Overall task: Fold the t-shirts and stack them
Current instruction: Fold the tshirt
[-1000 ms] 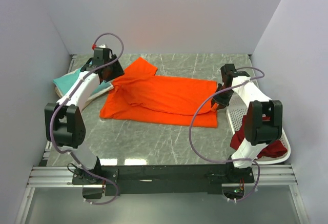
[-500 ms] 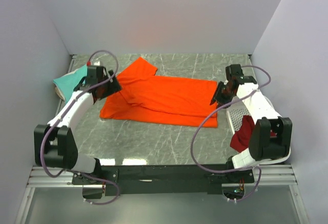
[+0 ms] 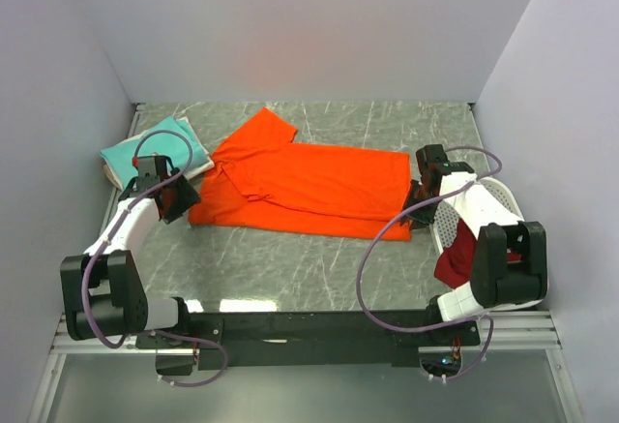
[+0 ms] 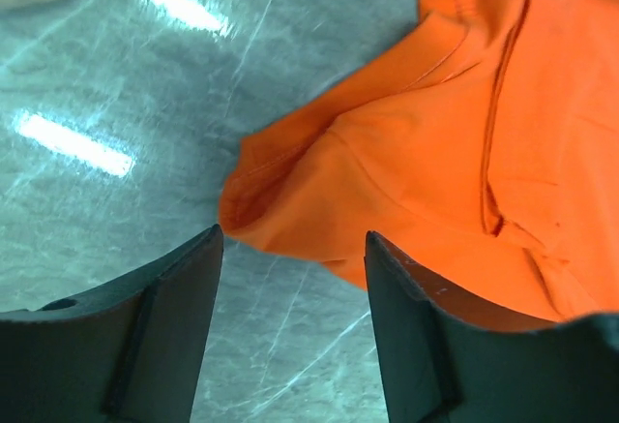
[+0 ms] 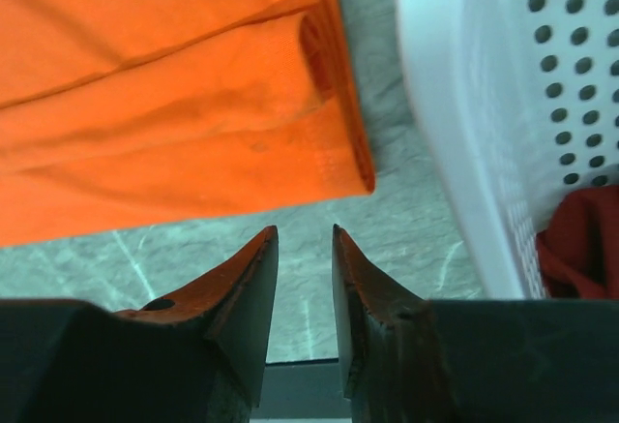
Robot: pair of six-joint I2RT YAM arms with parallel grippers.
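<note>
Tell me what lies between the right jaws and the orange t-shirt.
Only bare grey table separates the right jaws from the orange t-shirt; the right wrist view shows this.

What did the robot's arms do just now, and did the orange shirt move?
The left gripper pulled back toward the near left, off the orange t-shirt, and sits open beside its edge, uncovering the teal t-shirt. The right gripper slid slightly nearer, to the shirt's near right corner, empty. The orange t-shirt, basket and dark red shirts stayed in place.
</note>
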